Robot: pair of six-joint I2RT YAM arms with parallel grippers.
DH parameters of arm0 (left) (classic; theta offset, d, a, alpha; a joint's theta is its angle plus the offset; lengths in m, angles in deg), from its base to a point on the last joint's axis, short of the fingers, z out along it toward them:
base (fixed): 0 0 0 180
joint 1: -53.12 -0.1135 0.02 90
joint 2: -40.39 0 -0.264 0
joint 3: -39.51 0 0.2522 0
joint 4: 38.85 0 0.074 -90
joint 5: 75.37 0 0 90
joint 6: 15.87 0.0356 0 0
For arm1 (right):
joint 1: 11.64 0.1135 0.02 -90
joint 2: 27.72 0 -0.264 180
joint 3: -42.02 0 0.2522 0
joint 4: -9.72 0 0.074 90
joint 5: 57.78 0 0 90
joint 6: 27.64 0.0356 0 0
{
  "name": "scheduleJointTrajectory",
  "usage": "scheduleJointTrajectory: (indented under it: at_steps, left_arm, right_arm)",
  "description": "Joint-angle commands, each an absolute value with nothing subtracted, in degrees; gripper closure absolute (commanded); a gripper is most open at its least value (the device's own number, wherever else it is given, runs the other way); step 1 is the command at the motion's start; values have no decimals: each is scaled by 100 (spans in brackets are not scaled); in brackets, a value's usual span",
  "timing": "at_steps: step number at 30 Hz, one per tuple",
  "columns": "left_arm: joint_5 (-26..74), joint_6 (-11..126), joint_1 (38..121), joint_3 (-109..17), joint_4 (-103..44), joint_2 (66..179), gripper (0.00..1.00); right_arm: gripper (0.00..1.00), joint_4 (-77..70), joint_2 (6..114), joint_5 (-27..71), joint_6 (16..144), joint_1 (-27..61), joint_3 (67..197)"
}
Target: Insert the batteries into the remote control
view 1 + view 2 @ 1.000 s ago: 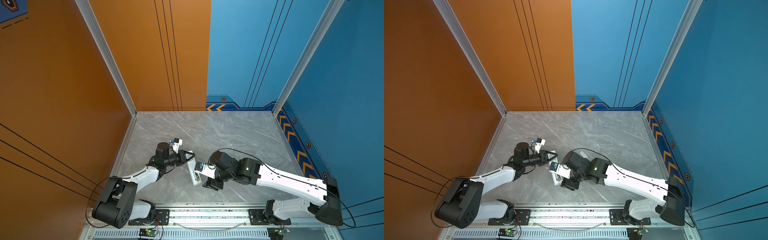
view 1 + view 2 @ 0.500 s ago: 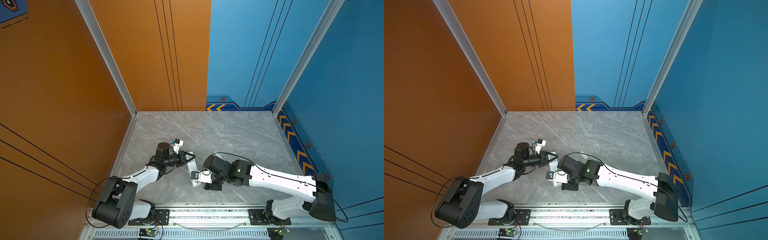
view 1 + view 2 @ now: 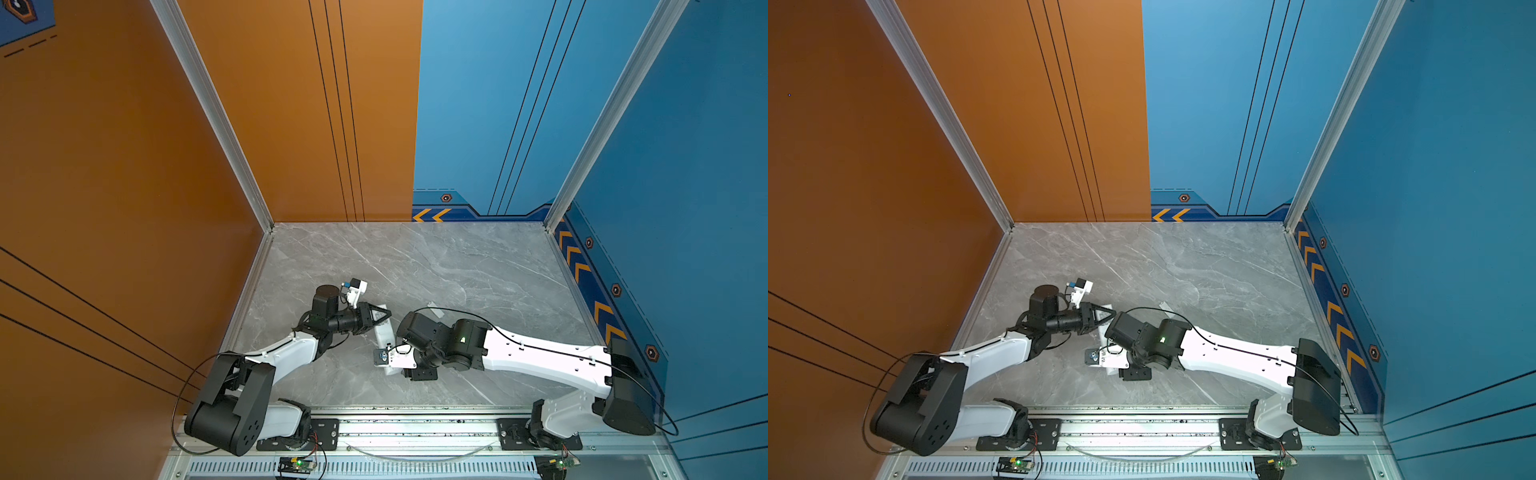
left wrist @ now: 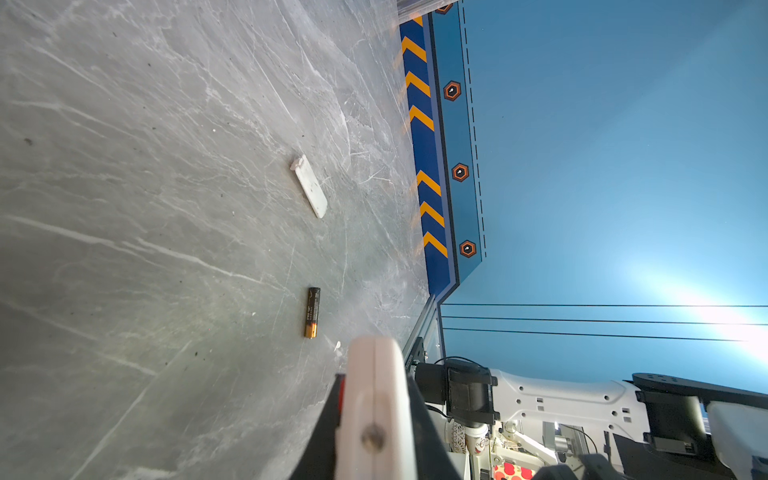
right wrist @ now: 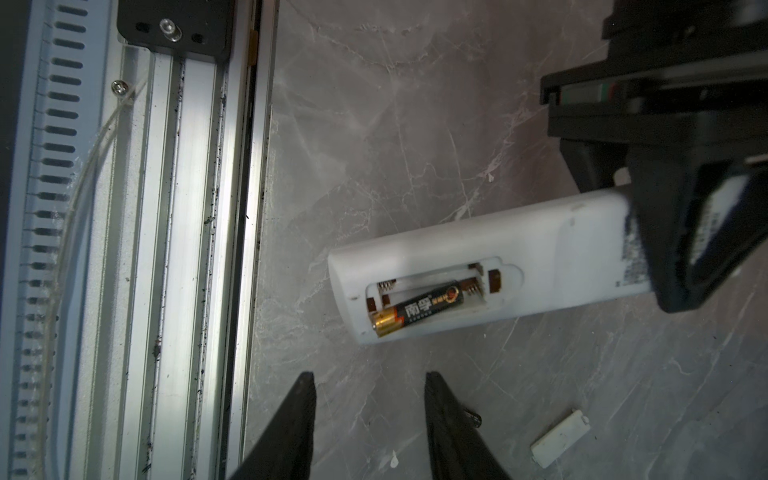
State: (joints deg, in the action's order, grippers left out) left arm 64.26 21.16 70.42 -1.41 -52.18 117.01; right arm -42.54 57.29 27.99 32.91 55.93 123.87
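Note:
The white remote control [image 5: 540, 253] lies back-up, low over the grey table, with its battery bay uncovered. One of the batteries [image 5: 415, 307], dark with a gold end, rests askew in that bay. The other battery [image 4: 311, 311] lies loose on the table. My left gripper [image 4: 374, 399] is shut on the remote's far end, seen in a top view as the left gripper [image 3: 384, 315] over the remote control [image 3: 384, 334]. My right gripper [image 5: 368, 376] hangs open beside the remote's near end, nothing between its fingers; in a top view the right gripper [image 3: 417, 374] sits low.
The white battery cover [image 5: 559, 438] lies flat on the marble table [image 3: 457, 266], behind the right arm where the cover [image 3: 434, 311] shows in a top view. The aluminium front rail [image 5: 195, 249] runs close to the remote's near end. Orange and blue walls enclose the table.
My right arm has come down a little, and its jaws have narrowed. The left gripper and the remote have stayed put.

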Motion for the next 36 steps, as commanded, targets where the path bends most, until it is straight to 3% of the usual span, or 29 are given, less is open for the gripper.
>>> scheduleJointTrajectory:
  at_steps: [1,36]
  left_arm:
    - [6623,2148,7065,-339,-5181,11730,100]
    - [6605,2160,7137,-313,-5185,11742,100]
  right_arm:
    - [59,-4368,5804,2921,3138,5632,12543]
    - [73,-4249,6192,3297,2941,5749,12609]
